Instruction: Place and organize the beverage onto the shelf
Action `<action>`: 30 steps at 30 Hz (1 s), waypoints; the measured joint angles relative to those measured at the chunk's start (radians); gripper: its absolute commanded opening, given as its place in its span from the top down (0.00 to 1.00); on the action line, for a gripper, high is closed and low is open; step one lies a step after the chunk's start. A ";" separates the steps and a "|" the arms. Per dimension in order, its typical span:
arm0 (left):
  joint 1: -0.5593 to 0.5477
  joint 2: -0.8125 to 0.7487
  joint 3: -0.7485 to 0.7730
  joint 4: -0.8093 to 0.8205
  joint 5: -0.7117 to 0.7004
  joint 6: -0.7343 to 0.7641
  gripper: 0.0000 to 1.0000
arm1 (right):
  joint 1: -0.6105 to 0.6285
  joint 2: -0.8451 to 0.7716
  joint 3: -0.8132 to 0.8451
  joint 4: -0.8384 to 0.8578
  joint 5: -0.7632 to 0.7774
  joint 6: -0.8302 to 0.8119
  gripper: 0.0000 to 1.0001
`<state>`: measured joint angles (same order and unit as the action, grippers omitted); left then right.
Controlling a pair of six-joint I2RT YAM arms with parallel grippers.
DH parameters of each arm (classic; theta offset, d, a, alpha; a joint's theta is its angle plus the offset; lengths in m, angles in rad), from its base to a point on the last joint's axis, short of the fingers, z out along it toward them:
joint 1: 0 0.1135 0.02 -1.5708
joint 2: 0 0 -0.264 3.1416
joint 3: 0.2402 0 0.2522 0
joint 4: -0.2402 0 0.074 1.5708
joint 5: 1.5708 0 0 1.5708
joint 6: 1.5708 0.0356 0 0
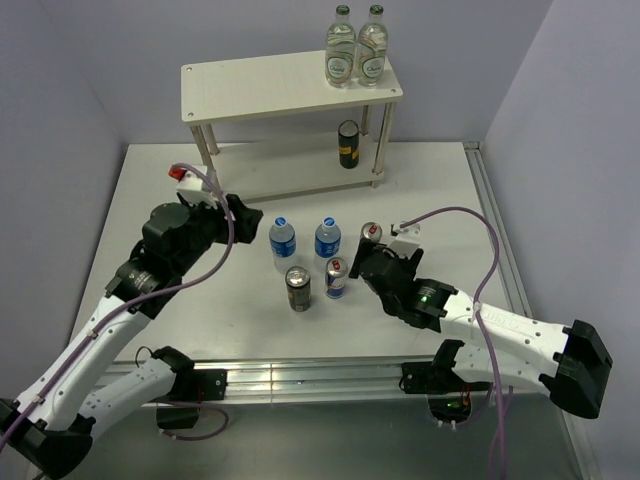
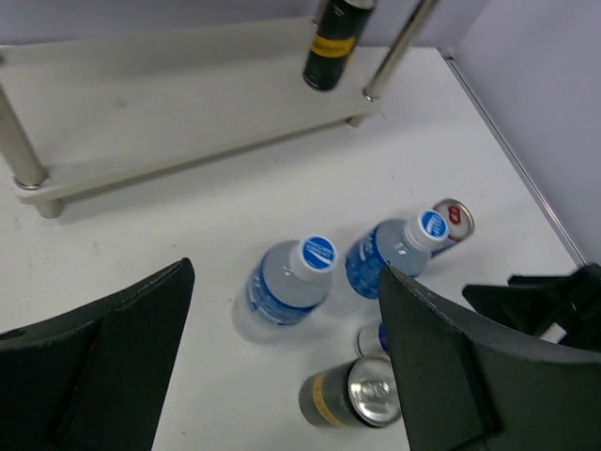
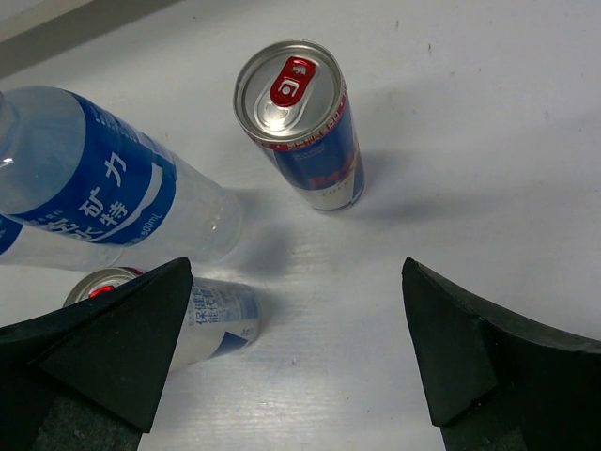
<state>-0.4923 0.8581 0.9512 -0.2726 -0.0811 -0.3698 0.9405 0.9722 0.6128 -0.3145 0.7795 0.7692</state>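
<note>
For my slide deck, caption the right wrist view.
Open right gripper aimed at a slim blue-and-silver can beside a clear blue-labelled plastic water bottle.

Water bottles (image 1: 283, 243) (image 1: 327, 238): two
Slim blue-and-silver cans (image 1: 336, 277) (image 1: 371, 236): two
Dark cans with yellow bands (image 1: 298, 288) (image 1: 348, 144): two
Green-capped bottles (image 1: 340, 48) (image 1: 372, 44): two
Shelf (image 1: 260, 85): one, two boards
Grippers: two, left gripper (image 2: 286, 272), right gripper (image 3: 296, 268)
</note>
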 measured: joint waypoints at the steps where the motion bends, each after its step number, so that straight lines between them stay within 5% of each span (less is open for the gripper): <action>1: -0.034 -0.001 0.000 -0.008 -0.006 -0.002 0.15 | 0.001 0.001 -0.002 -0.002 0.001 0.002 0.00; 14: -0.274 0.041 -0.085 0.001 -0.255 -0.122 0.09 | 0.003 0.026 -0.024 0.001 0.014 0.018 0.00; 16: -0.285 0.079 -0.129 0.035 -0.258 -0.131 0.01 | 0.003 0.018 -0.032 0.000 0.013 0.015 0.00; 30: -0.298 0.201 -0.299 0.317 -0.267 -0.143 0.01 | 0.003 -0.062 -0.066 0.010 0.019 -0.010 0.00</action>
<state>-0.7898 1.0592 0.6518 0.0448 -0.3477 -0.5125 0.9432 0.9100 0.5465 -0.3042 0.7982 0.7597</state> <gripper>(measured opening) 0.993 0.998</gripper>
